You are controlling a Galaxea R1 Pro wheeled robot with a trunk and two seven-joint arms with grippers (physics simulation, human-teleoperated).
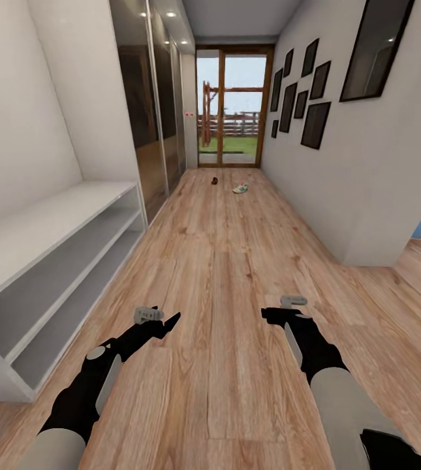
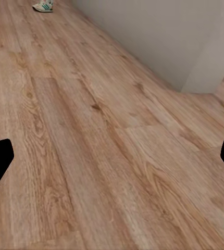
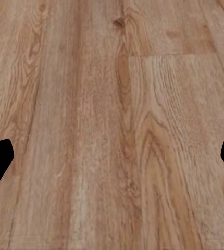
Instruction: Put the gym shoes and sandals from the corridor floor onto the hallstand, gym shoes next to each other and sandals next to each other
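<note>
From the head view, a white gym shoe [image 1: 240,188] with green touches lies far down the corridor floor [image 1: 223,274] at about twelve o'clock, near the glass door [image 1: 230,108]. A small dark brown sandal [image 1: 215,181] sits just beside it toward eleven. The light grey hallstand [image 1: 47,261], two open tiers, runs along nine o'clock. Both arms hang low over the planks: left gripper [image 1: 170,321] at seven, right gripper [image 1: 269,315] at five.

In the left wrist view, the left gripper [image 2: 112,156] is spread wide and carries nothing; the white, green-striped gym shoe [image 2: 43,6] rests far off on bare planks.

In the right wrist view, the right gripper [image 3: 112,156] is likewise spread, gripping nothing, over wood grain.
</note>
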